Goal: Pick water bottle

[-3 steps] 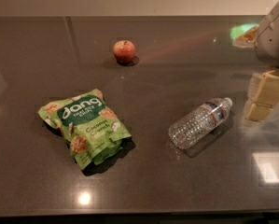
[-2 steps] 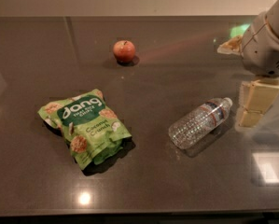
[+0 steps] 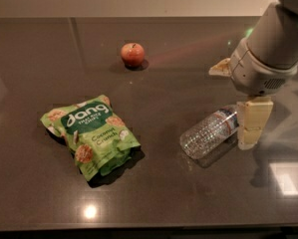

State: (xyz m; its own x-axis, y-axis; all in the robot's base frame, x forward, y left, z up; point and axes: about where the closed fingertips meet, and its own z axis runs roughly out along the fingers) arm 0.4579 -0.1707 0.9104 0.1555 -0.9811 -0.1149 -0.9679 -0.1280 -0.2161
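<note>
The water bottle [image 3: 208, 134] lies on its side on the dark table, right of centre, clear and ribbed, its neck end with the blue-and-red label pointing right. Its cap is hidden behind one cream finger. My gripper [image 3: 233, 103] hangs from the grey arm at the upper right, over the bottle's neck end. It is open: one finger [image 3: 252, 122] stands just in front of the neck, the other finger [image 3: 220, 67] is behind it.
A green snack bag [image 3: 91, 133] lies flat at the left of centre. A red apple [image 3: 132, 54] sits toward the back. The dark table [image 3: 178, 193] reflects lights at the front and right.
My gripper has moved left and down from the right edge to the bottle's neck end, so the near finger now covers the cap. The bottle, bag and apple have not moved.
</note>
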